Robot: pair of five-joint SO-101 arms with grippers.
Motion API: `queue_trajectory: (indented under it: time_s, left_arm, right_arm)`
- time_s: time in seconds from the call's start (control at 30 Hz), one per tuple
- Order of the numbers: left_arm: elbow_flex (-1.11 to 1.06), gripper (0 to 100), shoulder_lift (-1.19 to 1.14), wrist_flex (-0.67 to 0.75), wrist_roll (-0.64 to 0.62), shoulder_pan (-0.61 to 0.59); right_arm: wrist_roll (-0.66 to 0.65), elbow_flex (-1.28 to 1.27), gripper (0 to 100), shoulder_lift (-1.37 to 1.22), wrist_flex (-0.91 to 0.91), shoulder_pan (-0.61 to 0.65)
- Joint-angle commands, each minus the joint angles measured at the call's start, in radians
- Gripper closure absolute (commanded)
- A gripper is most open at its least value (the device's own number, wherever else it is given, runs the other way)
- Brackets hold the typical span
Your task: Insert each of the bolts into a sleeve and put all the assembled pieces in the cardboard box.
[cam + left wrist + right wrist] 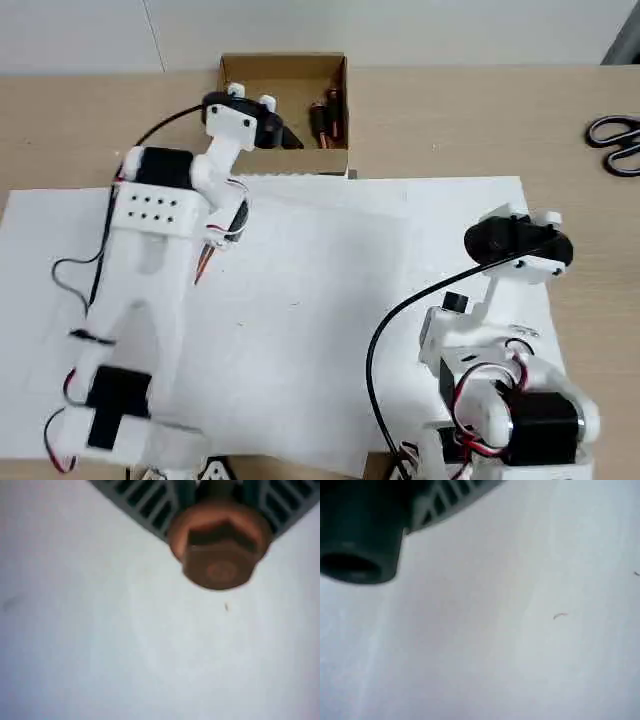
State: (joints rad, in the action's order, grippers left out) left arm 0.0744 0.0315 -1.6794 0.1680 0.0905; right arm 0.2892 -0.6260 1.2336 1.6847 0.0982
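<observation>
The left gripper is clenched on a copper bolt above the white paper. The right gripper grasps a black sleeve. Assembled pieces lie in the cardboard box.

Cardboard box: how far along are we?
Done: a few copper-coloured pieces already lie in the cardboard box. In hand: the left gripper is shut on a bolt over the white sheet; the right gripper seems to hold a dark sleeve. Left: joining these two and boxing them.
</observation>
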Motion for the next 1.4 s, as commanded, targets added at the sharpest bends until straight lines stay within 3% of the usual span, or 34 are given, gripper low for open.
queue_trajectory:
  time_s: [0.0,0.13,0.3,0.7,0.9,1.03,1.23,1.37]
  left_arm:
    - [0.053,100,0.137,-0.074,-0.018,0.006]
    - [0.054,100,0.275,-0.072,-0.017,0.006]
    - [0.025,100,0.451,0.006,-0.058,0.026]
    - [-0.516,100,0.809,0.417,-0.588,0.035]
    - [-0.742,100,1.036,0.628,-0.784,0.166]
    - [-0.934,100,1.214,0.822,-0.796,0.247]
    - [-1.25,100,1.516,1.108,-0.798,0.267]
    - [-1.366,100,1.695,1.142,-0.798,0.275]
  right_arm:
    - [0.005,0.003,99.5,0.007,-0.025,-0.001]
    - [0.003,0.006,99.5,0.007,-0.027,0.005]
    - [0.008,0.011,99.5,0.007,-0.048,0.11]
    - [-0.049,0.006,99.5,0.007,-0.209,0.32]
    - [-0.104,0.005,99.5,0.022,-0.248,0.45]
    - [-0.175,-0.028,99.5,0.093,-0.237,0.515]
    - [-0.311,-0.101,99.5,0.263,-0.237,0.515]
    - [-0.41,-0.172,99.5,0.364,-0.246,0.513]
